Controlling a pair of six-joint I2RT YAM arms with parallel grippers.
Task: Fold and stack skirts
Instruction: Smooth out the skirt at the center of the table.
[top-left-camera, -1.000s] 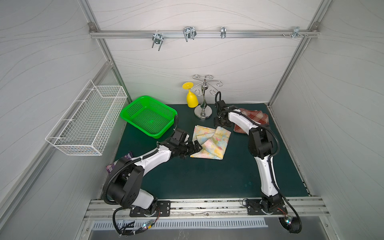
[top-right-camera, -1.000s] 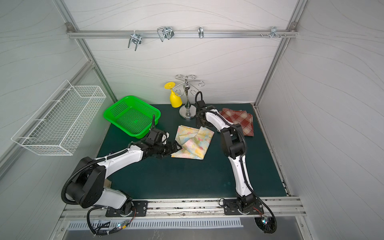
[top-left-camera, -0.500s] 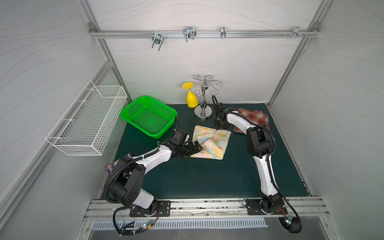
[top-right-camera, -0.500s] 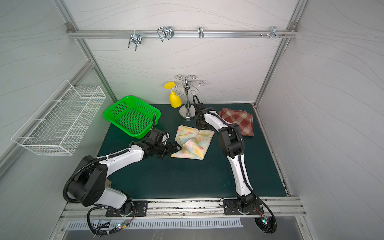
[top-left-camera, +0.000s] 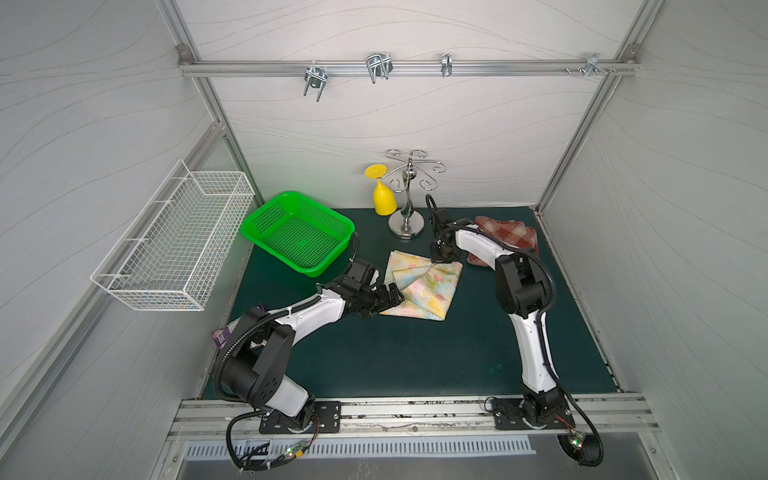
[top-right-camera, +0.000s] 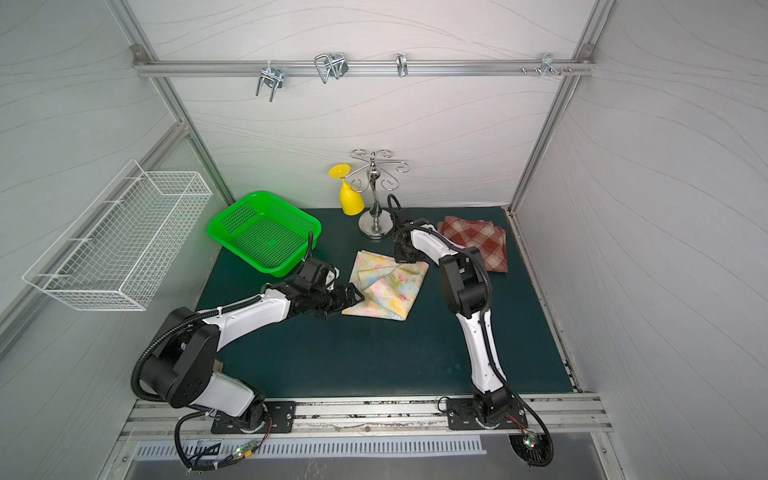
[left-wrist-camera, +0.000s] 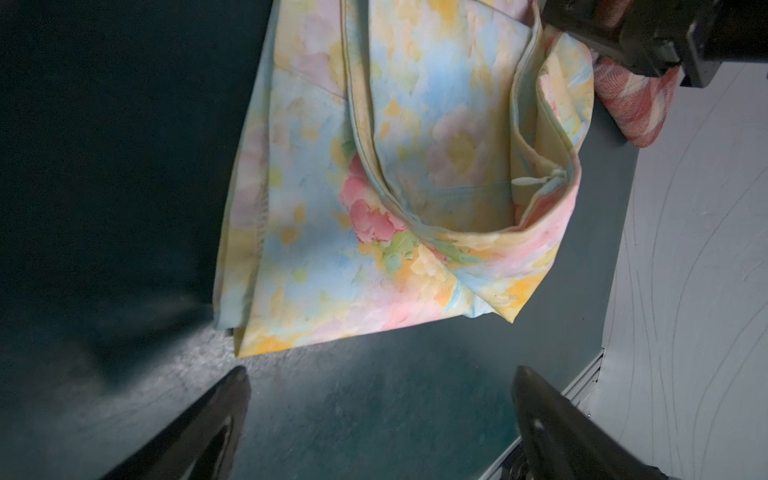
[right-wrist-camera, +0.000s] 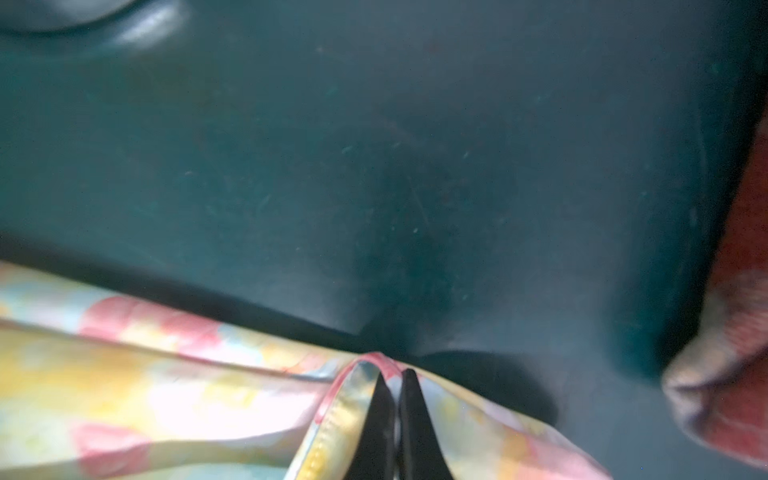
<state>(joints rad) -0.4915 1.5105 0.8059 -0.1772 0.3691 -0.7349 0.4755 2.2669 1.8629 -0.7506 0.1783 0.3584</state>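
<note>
Pale floral skirt (top-left-camera: 419, 286) mid-frame on green bench (top-left-camera: 415, 357); right hand (right-wrist-camera: 392, 376) pinched shut on its upper edge. Left hand (left-wrist-camera: 380, 374) spread open just beside its left corner. Plaid skirt (top-left-camera: 509, 237) further right, near back wall.

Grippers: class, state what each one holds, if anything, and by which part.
The right gripper pinches the floral skirt by a bunched fold on its far edge. The left gripper is open, holding nothing.
</note>
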